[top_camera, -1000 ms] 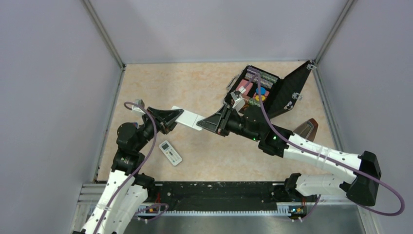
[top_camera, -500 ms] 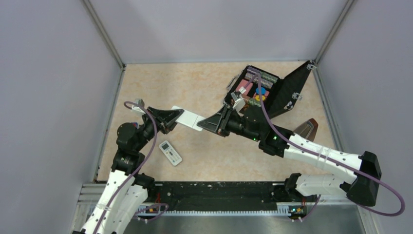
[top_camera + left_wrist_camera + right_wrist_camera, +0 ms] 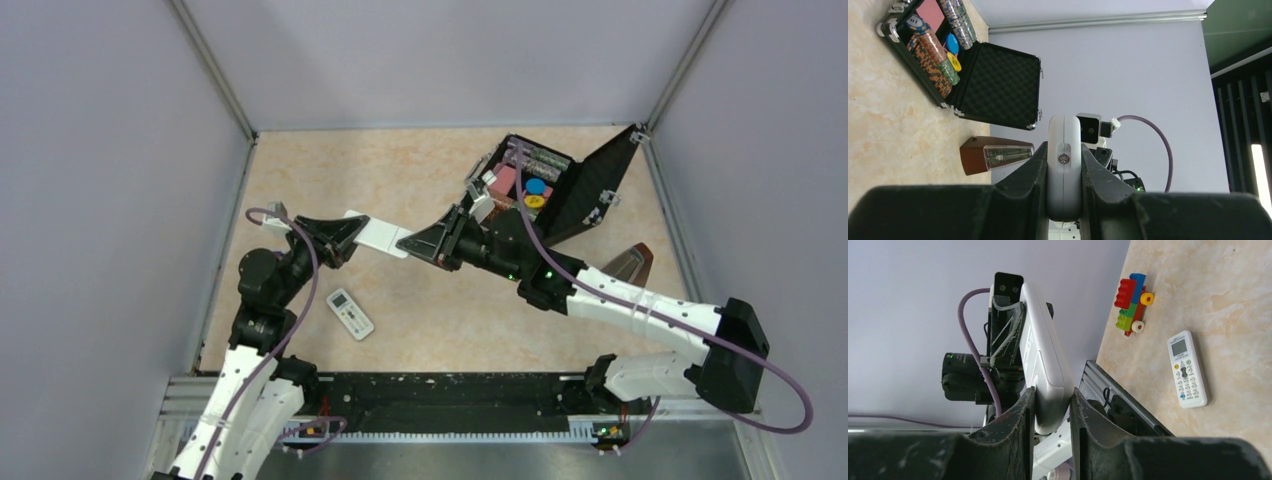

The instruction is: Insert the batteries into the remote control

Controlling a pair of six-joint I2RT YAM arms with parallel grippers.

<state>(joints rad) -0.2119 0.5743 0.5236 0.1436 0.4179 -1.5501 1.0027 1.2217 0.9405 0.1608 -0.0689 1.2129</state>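
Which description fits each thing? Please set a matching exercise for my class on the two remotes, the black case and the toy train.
Things
1. slim white remote
2. small remote with display
3. black case
4. toy brick train

Descriptions
A. lid open, chips inside
B. clamped at both ends in the arms' jaws
C. red, blue, green and yellow
D. lying flat, face up, untouched

Pairs: 1-B, 2-D, 3-A, 4-C

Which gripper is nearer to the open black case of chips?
Right. The right gripper, clamped on one end of the remote control, is on the side toward the case; the left gripper holds the opposite end, farther away.
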